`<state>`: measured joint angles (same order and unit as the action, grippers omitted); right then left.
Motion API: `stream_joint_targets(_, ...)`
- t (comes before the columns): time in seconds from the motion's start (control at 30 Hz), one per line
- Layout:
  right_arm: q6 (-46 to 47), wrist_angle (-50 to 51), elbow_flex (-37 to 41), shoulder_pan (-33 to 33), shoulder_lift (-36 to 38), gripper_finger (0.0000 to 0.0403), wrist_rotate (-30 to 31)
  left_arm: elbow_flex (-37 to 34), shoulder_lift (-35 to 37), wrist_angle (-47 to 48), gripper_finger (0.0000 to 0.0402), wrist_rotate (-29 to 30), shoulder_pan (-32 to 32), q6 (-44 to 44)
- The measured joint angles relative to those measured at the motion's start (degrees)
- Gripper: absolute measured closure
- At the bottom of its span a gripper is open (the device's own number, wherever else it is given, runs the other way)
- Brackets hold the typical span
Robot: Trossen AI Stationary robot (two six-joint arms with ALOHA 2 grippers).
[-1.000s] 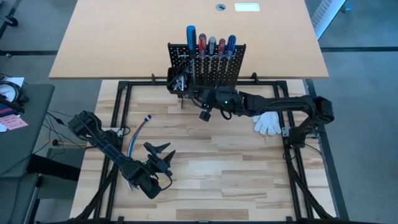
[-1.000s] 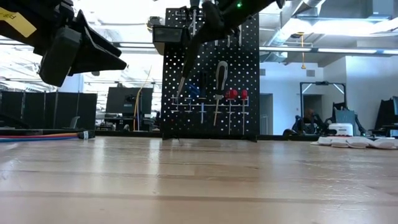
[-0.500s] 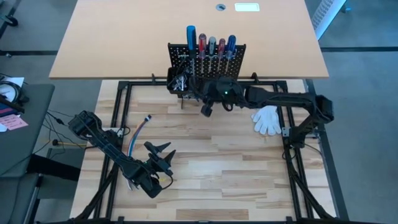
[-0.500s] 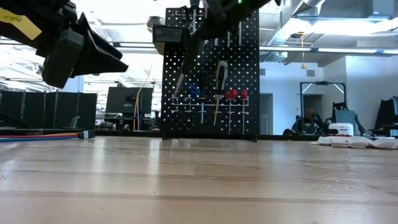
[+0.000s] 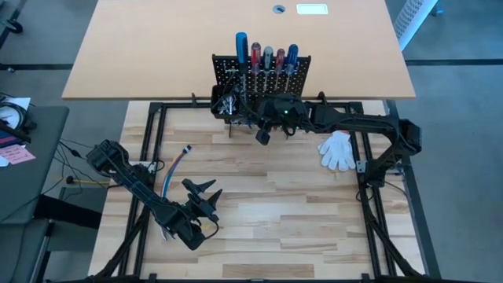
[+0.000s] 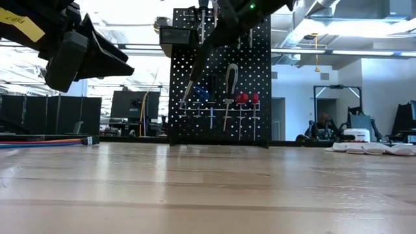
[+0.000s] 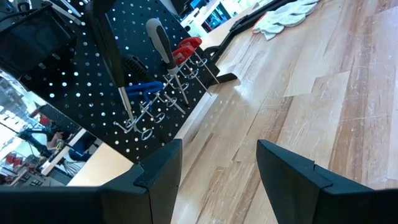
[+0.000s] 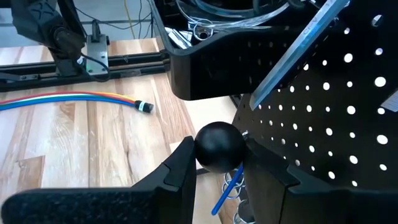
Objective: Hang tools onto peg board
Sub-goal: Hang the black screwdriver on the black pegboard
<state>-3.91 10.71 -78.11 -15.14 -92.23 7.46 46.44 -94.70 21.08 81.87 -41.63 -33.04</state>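
The black peg board (image 5: 259,82) stands at the table's far side, with several screwdrivers (image 5: 266,55) upright in its top rail. Red-handled screwdrivers (image 6: 242,98) and other tools hang on its front hooks. My right gripper (image 5: 255,123) is close in front of the board, near its box bin (image 8: 205,56), and is shut on a black-handled screwdriver (image 6: 203,55). My left gripper (image 5: 200,192) waits open above the table's near left, with nothing between its fingers (image 7: 155,177). My right gripper pinches the screwdriver's rounded black handle end (image 8: 219,147) between its two fingers. The fingers reach in from the table's right, slanting slightly downward. The screwdriver hangs tilted below them, its thin shaft (image 8: 225,190) pointing down, clear of the table and in front of the board.
A white glove (image 5: 338,151) lies at the right, under my right arm. A bundle of coloured cables (image 5: 174,167) lies at the left, near my left arm. The middle and near parts of the wooden table (image 5: 299,204) are bare.
My right gripper has moved a little toward the table's far edge, closer to the peg board, and has turned slightly, keeping hold of the screwdriver.
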Motion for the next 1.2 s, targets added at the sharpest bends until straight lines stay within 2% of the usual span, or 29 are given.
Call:
stream_joint_targets(0.3,0.0,0.0,-1.6,-0.4,0.0,0.0288,-0.1,0.0,0.0,0.0,0.0202,0.0,0.0,-0.2)
stream_joint_targets(0.6,0.0,-1.5,-1.9,-0.4,-0.8,0.0254,-0.1,0.0,0.0,0.0,0.0202,0.0,0.0,-0.3)
stream_joint_targets(0.93,-0.4,-4.6,-1.9,-1.1,-3.7,0.0255,-0.1,0.0,0.0,0.0,0.0202,-0.1,0.0,-0.6)
stream_joint_targets(1.1,-2.4,-3.7,-1.9,-1.1,-3.5,0.0254,0.0,0.0,0.0,0.0,0.0202,-0.3,0.0,-0.6)
stream_joint_targets(1.2,-5.4,0.2,-1.9,-0.6,-2.6,0.0254,0.0,0.0,0.0,0.1,0.0202,-0.3,0.0,-0.6)
